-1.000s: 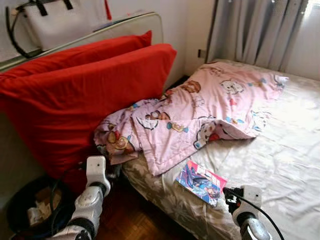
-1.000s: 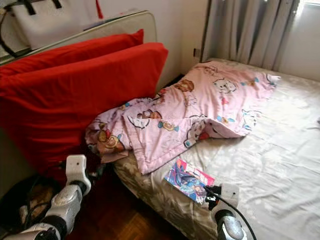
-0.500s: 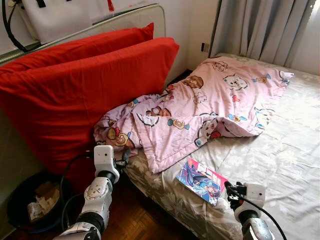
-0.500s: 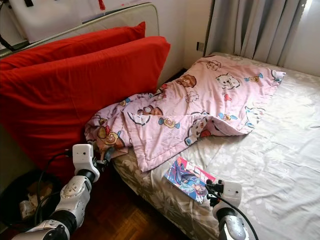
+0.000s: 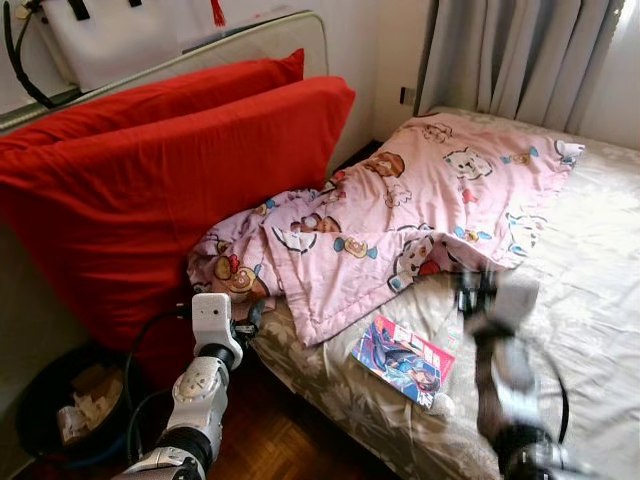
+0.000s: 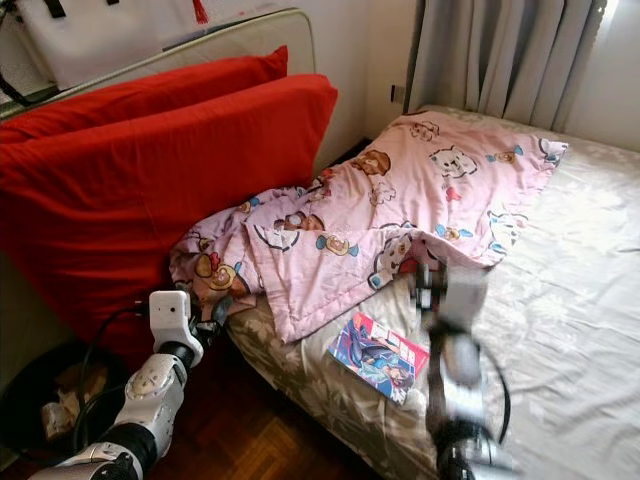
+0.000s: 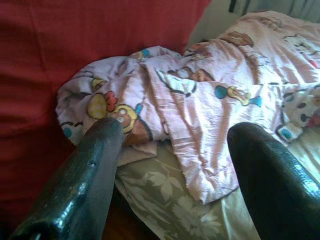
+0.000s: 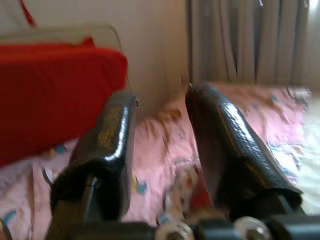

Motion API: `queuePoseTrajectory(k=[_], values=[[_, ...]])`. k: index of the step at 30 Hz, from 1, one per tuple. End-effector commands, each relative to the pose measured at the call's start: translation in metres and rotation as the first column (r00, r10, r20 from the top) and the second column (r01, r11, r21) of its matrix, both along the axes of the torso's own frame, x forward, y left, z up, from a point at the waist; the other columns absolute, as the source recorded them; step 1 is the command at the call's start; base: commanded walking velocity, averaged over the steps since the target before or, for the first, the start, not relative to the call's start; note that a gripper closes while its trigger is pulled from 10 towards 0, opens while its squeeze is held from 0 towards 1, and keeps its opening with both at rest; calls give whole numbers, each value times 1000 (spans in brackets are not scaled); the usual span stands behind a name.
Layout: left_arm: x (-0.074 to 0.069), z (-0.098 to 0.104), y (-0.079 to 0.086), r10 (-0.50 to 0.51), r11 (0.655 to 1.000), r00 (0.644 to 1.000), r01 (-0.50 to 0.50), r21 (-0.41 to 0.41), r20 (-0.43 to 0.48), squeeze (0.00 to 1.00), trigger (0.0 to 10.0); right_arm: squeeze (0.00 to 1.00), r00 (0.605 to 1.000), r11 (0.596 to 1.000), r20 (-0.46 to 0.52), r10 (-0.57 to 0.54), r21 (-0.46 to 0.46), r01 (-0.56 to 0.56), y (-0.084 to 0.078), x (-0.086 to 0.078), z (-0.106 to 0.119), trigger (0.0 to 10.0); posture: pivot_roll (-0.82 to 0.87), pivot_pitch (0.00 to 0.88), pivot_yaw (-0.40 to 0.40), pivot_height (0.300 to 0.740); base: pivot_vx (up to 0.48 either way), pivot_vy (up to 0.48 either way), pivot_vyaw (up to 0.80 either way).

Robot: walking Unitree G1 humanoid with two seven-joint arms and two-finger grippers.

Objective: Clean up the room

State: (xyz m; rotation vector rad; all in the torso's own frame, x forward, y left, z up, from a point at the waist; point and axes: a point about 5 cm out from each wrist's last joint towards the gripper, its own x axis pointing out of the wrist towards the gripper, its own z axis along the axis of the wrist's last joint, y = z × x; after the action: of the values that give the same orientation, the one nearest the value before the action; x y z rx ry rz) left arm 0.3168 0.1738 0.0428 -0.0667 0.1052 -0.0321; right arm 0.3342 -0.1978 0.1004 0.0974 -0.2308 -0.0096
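pink cartoon blanket [image 5: 400, 220] lies crumpled on the bed [image 5: 590, 300], red pillows [image 5: 150, 190] at its 9 o'clock. left gripper [image 7: 172, 165] gapes wide before it; right gripper [image 8: 160, 150], blurred, parted, empty.

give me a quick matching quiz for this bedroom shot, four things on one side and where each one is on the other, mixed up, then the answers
Things:
1. red pillows
2. pink cartoon blanket
3. comic book
4. black bin

Places:
A. on the floor beside the bed, below the pillows
B. flat on the sheet near the bed's edge, just below the blanket's lower edge
C. leaning against the headboard
D. spread crumpled across the mattress

Pairs: 1-C, 2-D, 3-B, 4-A
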Motion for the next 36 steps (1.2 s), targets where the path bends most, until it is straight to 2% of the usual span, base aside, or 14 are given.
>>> queuePoseTrajectory(k=[1,8,10,14,19,22,26,28,33,36], values=[[-2,1,2,9,1000,1000,-9,-3,15,0,10000,0,997,1000,-75,-5,11,6,1,-13,-23,10000,-144,0,69,740,0,0,0],[0,3,2,14,1000,1000,-14,-8,26,0,10000,0,998,1000,-52,-24,6,24,-1,-15,-21,10000,-148,0,64,740,0,0,0],[0,3,3,20,1000,999,-20,-10,29,0,10000,0,997,999,-77,-32,-29,30,-4,-22,-27,10000,-145,0,58,740,0,0,0],[0,4,3,21,1000,999,-21,-12,34,0,10000,0,996,1000,-86,-28,-14,27,-3,-24,-31,10000,-148,0,58,740,0,0,0],[2,6,3,20,1000,999,-20,-13,35,0,10000,0,993,1000,-113,-26,1,26,-1,-23,-34,10000,-143,0,60,740,0,0,0],[5,9,2,10,1000,999,-9,-7,41,0,10000,0,982,998,-181,-57,12,61,-3,-20,-40,10000,-125,0,55,740,0,0,0],[5,11,6,20,1000,998,-19,-7,52,0,10000,0,984,997,-172,-50,57,60,-3,-16,-36,10000,-124,0,58,740,0,0,0],[4,12,13,35,999,997,-35,-9,63,0,10000,0,989,999,-148,-29,21,33,-2,-12,-29,10000,-110,0,50,740,0,0,0],[0,11,17,40,999,997,-40,-1,71,0,10000,0,989,999,-139,-44,5,45,-9,-19,-31,10000,-105,0,35,740,0,0,0],[-7,6,21,60,998,995,-60,-1,77,0,10000,0,990,998,-130,-58,2,59,-13,-30,-36,10000,-92,0,27,740,0,0,0]])
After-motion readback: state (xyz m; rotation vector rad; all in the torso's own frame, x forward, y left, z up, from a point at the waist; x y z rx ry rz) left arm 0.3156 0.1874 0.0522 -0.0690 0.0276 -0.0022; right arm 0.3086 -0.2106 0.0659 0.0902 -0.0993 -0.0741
